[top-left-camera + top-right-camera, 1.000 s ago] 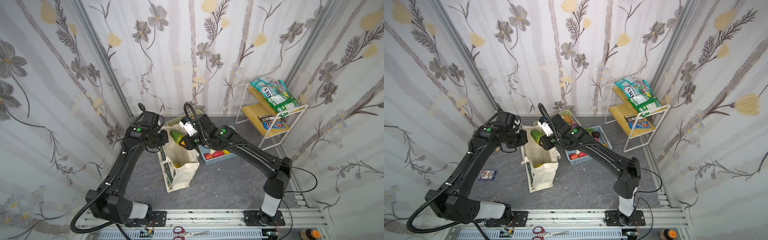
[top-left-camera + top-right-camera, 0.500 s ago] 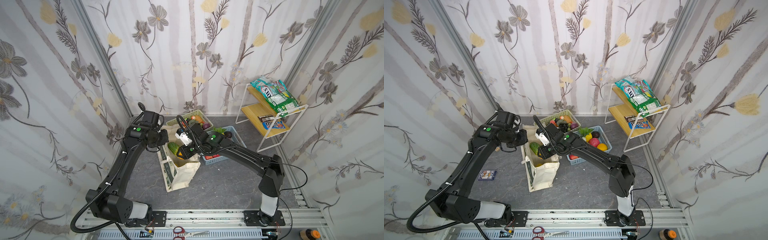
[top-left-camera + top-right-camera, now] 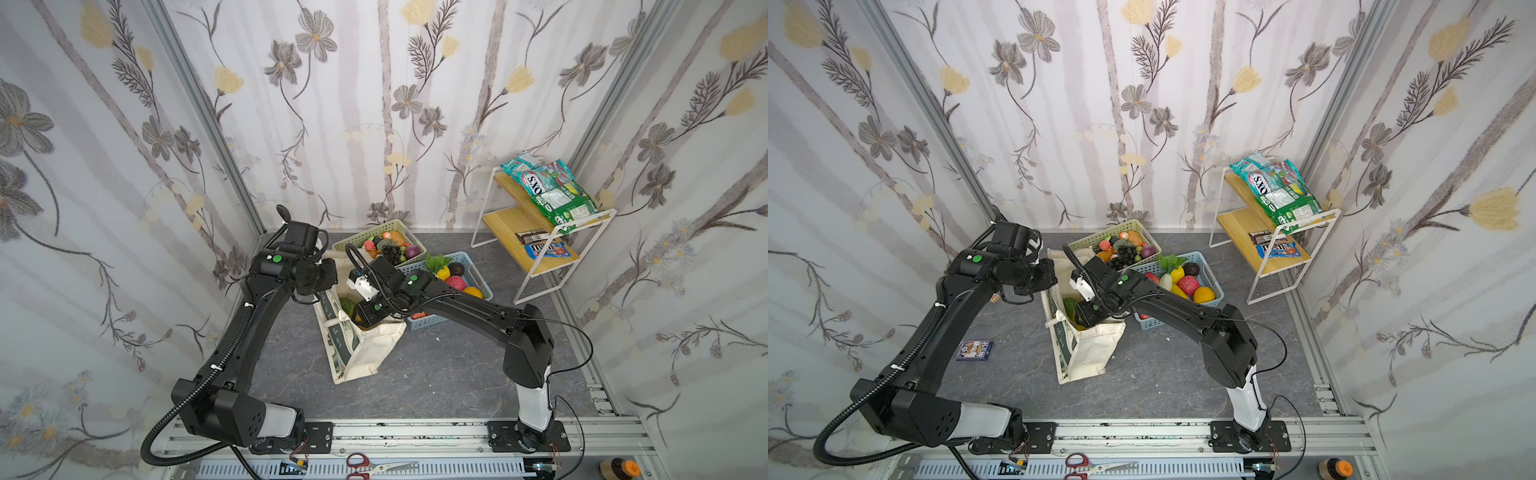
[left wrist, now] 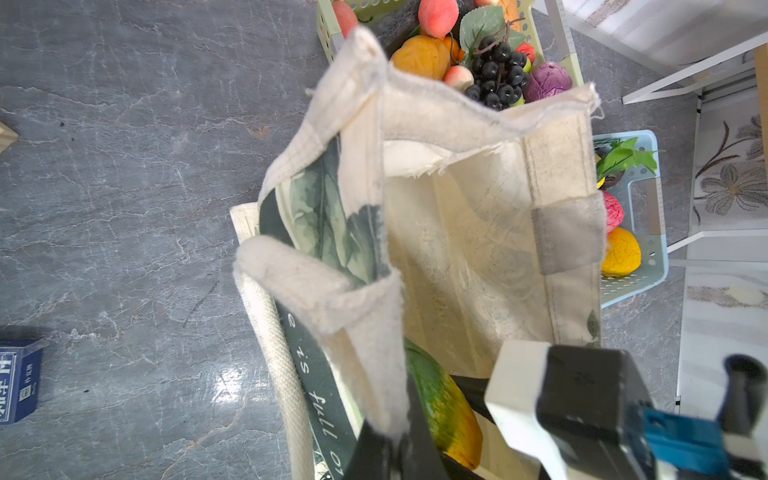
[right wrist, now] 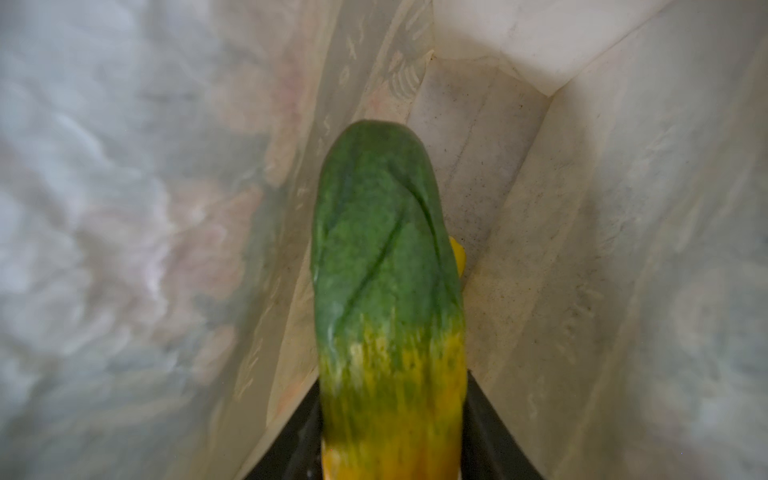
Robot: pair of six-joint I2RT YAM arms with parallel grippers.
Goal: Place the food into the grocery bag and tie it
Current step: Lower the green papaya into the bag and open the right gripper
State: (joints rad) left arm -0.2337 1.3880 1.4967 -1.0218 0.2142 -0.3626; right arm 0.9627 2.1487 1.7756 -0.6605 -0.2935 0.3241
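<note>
Floral-papered walls [image 3: 374, 104], grey stone-look counter [image 3: 436, 374]. The grocery bag [image 3: 365, 349] stands upright mid-counter, just in front of the pale green basket [image 3: 401, 227] and just beside the blue basket [image 3: 484, 286]. Both are well stocked with food: black grapes [image 4: 496, 79], plus purple, orange, red and yellow pieces

Step in hand: loading, one piece going in
- left end effector [image 4: 392, 444]: clamped fully shut on the cream fabric at the bag's rim, holding it up so the mouth stands open
- right end effector [image 5: 392, 390]: down inside the bag, jaws part open and pinched on either side of the yellow end of a long green-and-yellow fruit [image 5: 382, 249]. The green end points toward the bag's bottom corner; can't tell whether it touches. A yellow sliver shows behind it, can't tell what it is

Progress, my read: early. Most of the food sits in the baskets, handles untied

Next move calls for: spread the right jaws just enough to drop the fruit, then pull straight up out of the mouth without dragging the canvas wall. The left grip should hold the rim until the right arm is clear, or the soft side may fold in. Then over to a basket for the next piece; tie only once both are emptied
</note>
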